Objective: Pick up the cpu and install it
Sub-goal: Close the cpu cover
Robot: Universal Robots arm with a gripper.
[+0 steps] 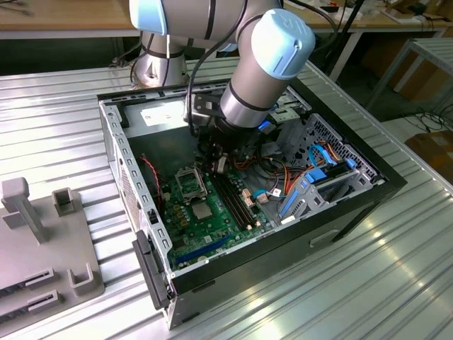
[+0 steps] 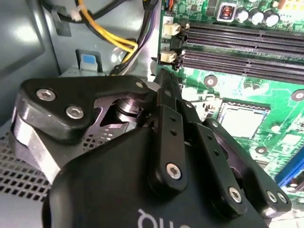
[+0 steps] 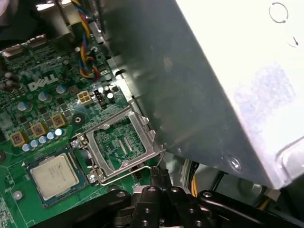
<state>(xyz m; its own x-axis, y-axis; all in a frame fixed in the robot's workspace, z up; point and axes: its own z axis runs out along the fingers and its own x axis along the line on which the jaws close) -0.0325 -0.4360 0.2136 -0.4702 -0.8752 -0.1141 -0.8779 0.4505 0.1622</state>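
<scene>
cpu [image 3: 53, 176] is lying flat in its socket on the green motherboard [image 3: 28, 118], pale face up. It also shows in the second wrist view [image 2: 241, 121]. Nothing is gripping it.

Gripper [image 3: 156, 173] has its fingers [image 3: 153, 195] brought together, nothing visible between them. The tip sits at the end of the socket's wire lever [image 3: 124, 173]; can't tell if it's actually touching. In the second wrist view the gripper [image 2: 164, 78] points down beside the RAM slots [image 2: 237, 50].

The silver load frame [image 3: 121, 145] is hinged up, just beside the cpu and between it and the gripper tip. A grey metal box [image 3: 213, 85] hangs over that corner.

In the exterior view the arm [image 1: 262, 78] reaches down into the open PC case [image 1: 283, 234], which lies on its side on a ribbed metal table [image 1: 56, 134].
</scene>
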